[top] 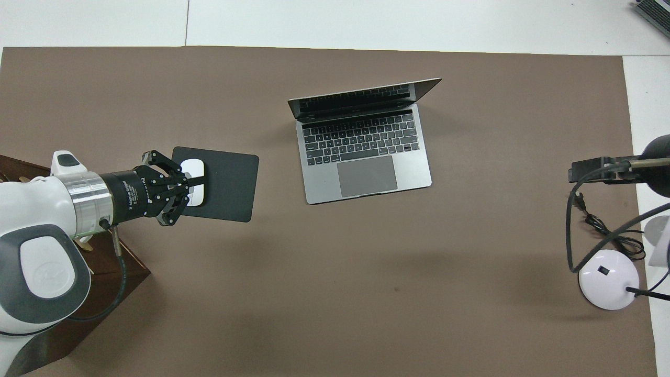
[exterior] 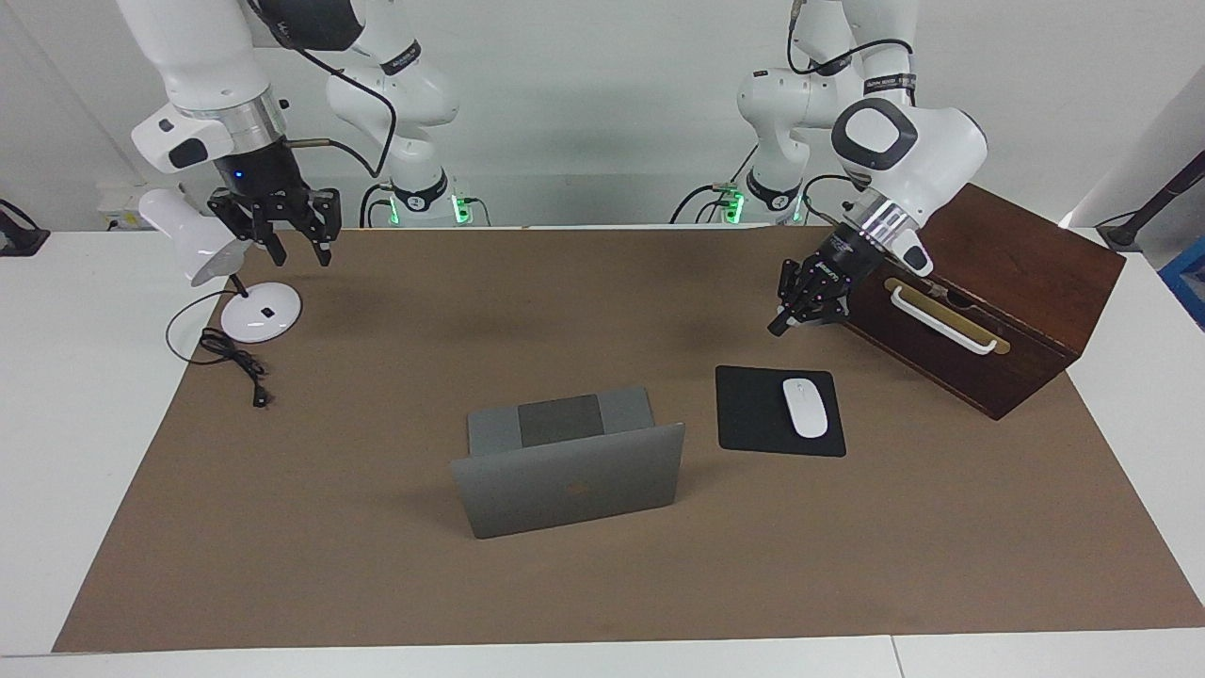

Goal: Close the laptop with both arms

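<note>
A brown mat (exterior: 377, 565) covers most of a white table (exterior: 56, 424) that stands before a plain pale wall. Toward the left arm's end of the table sits a dark wooden box (exterior: 988, 311) with a white handle. The laptop (exterior: 570, 490) stands open near the middle of the mat, its lid raised; it lies farther from the robots than the box and just beside a black mousepad (exterior: 753, 410) that carries a white mouse (exterior: 805, 407). At the right arm's end stands a small white desk lamp (exterior: 254, 315) with a black cord (exterior: 235, 363) trailing from it. The left gripper (exterior: 778, 327) hangs in the air over the mat beside the box, its fingertips pressed together on nothing. The right gripper (exterior: 299, 252) hangs over the mat's edge next to the lamp; its fingers are parted. The facing view shows the laptop's lid from outside, with its dark logo, and both arm bases against the wall. The overhead view shows the keyboard and trackpad instead, and there the left gripper (top: 201, 180) covers part of the mouse, while of the right arm only a dark bit shows at the picture's edge.
</note>
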`<state>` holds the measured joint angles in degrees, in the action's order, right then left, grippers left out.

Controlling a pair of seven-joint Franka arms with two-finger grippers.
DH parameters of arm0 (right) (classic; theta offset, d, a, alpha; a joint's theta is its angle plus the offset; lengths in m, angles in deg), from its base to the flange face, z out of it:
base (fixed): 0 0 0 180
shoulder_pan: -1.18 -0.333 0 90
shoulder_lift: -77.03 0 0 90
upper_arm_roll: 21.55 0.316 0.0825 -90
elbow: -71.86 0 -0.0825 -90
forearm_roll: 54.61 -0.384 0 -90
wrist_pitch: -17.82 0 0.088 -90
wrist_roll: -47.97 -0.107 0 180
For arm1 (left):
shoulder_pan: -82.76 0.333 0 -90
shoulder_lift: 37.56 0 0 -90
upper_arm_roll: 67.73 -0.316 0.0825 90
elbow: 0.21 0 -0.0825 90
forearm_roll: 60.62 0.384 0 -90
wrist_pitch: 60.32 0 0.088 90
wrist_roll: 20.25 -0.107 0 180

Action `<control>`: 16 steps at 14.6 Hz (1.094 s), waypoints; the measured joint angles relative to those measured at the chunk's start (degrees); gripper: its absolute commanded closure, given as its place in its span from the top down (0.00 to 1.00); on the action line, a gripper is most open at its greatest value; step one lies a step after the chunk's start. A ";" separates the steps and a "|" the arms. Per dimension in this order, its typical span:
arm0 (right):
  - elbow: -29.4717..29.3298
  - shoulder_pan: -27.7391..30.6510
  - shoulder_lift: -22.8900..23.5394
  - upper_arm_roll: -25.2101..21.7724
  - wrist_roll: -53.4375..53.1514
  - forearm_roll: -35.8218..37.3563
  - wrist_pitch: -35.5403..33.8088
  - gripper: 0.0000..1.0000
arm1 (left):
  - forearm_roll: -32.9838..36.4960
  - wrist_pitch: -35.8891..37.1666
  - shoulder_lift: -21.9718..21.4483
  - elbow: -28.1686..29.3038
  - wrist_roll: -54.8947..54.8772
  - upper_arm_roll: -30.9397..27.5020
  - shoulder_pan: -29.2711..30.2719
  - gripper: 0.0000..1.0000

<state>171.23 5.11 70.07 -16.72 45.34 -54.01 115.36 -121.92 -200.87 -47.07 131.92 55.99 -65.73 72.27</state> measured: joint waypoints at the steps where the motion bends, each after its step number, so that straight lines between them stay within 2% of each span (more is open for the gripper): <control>1: 0.00 -0.01 0.00 0.01 0.00 0.00 0.01 0.00 | -4.02 -2.03 0.87 0.10 0.30 0.00 -1.16 0.00; 6: 0.00 -0.06 0.00 0.01 0.00 -0.03 0.16 0.00 | -33.58 -19.79 7.13 0.90 0.48 0.17 -9.64 0.00; 8: -0.01 -0.65 0.00 0.03 0.00 -0.06 0.70 0.00 | -41.98 -23.22 8.91 0.88 0.47 0.29 -12.59 0.00; 16: 0.11 -4.47 0.86 0.12 -0.35 -0.10 10.56 0.00 | -47.85 -23.50 14.87 -1.18 0.25 0.21 -17.56 0.00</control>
<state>171.34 0.64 70.94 -16.59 44.98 -54.10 125.92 -169.77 -224.37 -32.20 130.73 56.24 -65.53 54.71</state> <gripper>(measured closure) 0.991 0.991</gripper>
